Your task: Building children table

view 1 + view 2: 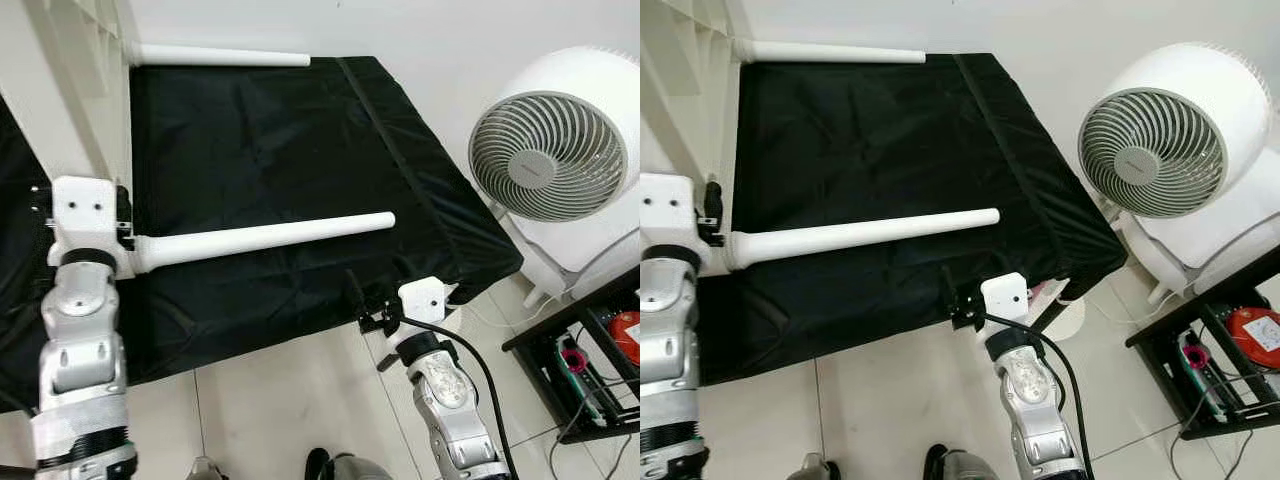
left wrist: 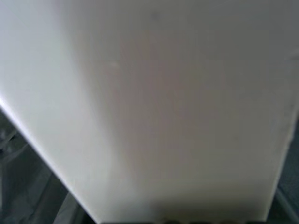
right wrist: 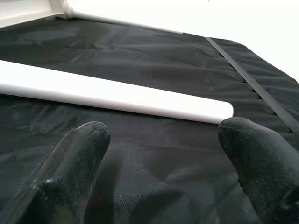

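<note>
A white table top (image 1: 60, 90) stands on edge at the left of a black cloth (image 1: 260, 150). Two white legs stick out from it to the right: a far leg (image 1: 220, 57) and a near leg (image 1: 270, 238). My left gripper (image 1: 122, 225) sits at the near leg's base, against the table top; its wrist view is a close, blurred white surface (image 2: 163, 112). Lower down, at the cloth's front edge, my right gripper (image 3: 163, 140) is open and holds nothing. It points at the near leg's free end (image 3: 219, 110), a short way off.
A large white fan (image 1: 555, 150) stands on a white seat to the right of the cloth. A black shelf (image 1: 590, 350) with small items is at the lower right. Pale floor tiles (image 1: 280, 410) lie in front of the cloth.
</note>
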You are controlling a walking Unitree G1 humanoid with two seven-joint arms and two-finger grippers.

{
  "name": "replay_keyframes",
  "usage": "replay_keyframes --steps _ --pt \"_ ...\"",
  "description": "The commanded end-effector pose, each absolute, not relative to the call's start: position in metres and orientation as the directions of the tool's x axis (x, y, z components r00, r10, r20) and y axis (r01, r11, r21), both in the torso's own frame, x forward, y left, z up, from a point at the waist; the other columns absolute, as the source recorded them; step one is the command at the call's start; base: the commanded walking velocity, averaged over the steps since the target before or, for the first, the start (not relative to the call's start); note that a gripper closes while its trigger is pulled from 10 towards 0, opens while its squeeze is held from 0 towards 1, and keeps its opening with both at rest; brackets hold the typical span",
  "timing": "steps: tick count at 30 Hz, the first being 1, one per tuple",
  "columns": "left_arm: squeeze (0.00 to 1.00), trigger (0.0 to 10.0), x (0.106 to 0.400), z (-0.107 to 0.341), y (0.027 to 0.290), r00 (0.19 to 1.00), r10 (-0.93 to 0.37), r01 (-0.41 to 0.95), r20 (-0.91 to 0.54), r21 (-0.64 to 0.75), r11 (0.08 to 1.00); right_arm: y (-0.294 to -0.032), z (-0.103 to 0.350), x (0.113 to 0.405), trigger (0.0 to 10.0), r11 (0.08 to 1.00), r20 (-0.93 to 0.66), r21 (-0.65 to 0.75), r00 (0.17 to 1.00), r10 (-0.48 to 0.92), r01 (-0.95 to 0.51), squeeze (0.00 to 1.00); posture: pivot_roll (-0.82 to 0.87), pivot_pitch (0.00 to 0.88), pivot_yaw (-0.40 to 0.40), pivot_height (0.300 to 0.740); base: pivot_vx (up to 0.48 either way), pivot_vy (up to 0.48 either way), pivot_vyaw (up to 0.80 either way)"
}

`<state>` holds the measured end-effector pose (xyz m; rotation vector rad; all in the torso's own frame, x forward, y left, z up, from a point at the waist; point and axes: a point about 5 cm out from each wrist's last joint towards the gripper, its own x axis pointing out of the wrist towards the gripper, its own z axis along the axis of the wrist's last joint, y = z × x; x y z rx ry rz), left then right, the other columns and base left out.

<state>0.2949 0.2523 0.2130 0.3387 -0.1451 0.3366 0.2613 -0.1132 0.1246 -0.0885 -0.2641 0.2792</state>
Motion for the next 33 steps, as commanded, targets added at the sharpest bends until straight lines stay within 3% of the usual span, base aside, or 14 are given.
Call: replay_keyframes --steps 1,11,17,18,19,23,24,25,32,33 --pt "0.0 0.0 0.277 0.22 0.291 0.846 0.48 -0.533 0.232 0.344 0.773 -0.116 0.119 0.261 10.0 0.958 0.218 -0.121 0.935 0.28 -0.259 0.0 0.22 0.14 -0.084 0.74 0.0 0.0 0.0" --pt "0.0 0.0 0.259 0.224 0.296 0.851 0.467 -0.525 0.242 0.359 0.772 -0.12 0.12 0.263 10.0 0.957 0.225 -0.139 0.933 0.281 -0.255 0.0 0.21 0.132 -0.085 0.74 0.0 0.0 0.0" --pt "0.0 0.0 0.245 0.22 0.28 0.875 0.418 -0.478 0.244 0.309 0.822 -0.122 0.122 0.266 10.0 0.958 0.228 -0.145 0.933 0.277 -0.249 0.0 0.21 0.133 -0.091 0.74 0.0 0.0 0.0" --pt "0.0 4.5 0.247 0.218 0.27 0.902 0.351 -0.416 0.253 0.283 0.864 -0.121 0.121 0.267 10.0 0.956 0.227 -0.144 0.932 0.282 -0.255 0.0 0.23 0.137 -0.105 0.74 0.0 0.0 0.0" --pt "0.0 10.0 0.25 0.218 0.264 0.917 0.306 -0.374 0.257 0.286 0.882 -0.119 0.121 0.267 10.0 0.954 0.225 -0.143 0.93 0.289 -0.262 0.0 0.23 0.137 -0.105 0.74 0.0 0.0 0.0" --pt "0.0 10.0 0.254 0.222 0.256 0.929 0.24 -0.32 0.28 0.287 0.903 -0.115 0.122 0.268 10.0 0.948 0.227 -0.15 0.924 0.309 -0.28 0.0 0.23 0.137 -0.106 0.74 0.0 0.0 0.0" --pt "0.73 10.0 0.258 0.224 0.251 0.936 0.198 -0.284 0.29 0.293 0.913 -0.115 0.122 0.27 10.0 0.946 0.228 -0.155 0.922 0.314 -0.284 0.0 0.23 0.136 -0.106 0.74 0.0 0.0 0.0" --pt "1.0 10.0 0.261 0.226 0.248 0.941 0.168 -0.253 0.295 0.282 0.925 -0.116 0.123 0.271 10.0 0.946 0.231 -0.158 0.921 0.313 -0.282 0.0 0.23 0.134 -0.102 0.74 0.0 0.0 0.0" --pt "1.0 10.0 0.265 0.228 0.246 0.948 0.132 -0.218 0.289 0.29 0.932 -0.119 0.123 0.271 10.0 0.95 0.232 -0.16 0.925 0.301 -0.269 0.0 0.22 0.131 -0.093 0.74 0.0 0.0 0.0" --pt "0.0 10.0 0.267 0.229 0.245 0.951 0.117 -0.209 0.285 0.316 0.925 -0.119 0.122 0.27 10.0 0.951 0.232 -0.158 0.926 0.298 -0.267 0.0 0.21 0.13 -0.087 0.74 0.0 0.0 0.0"
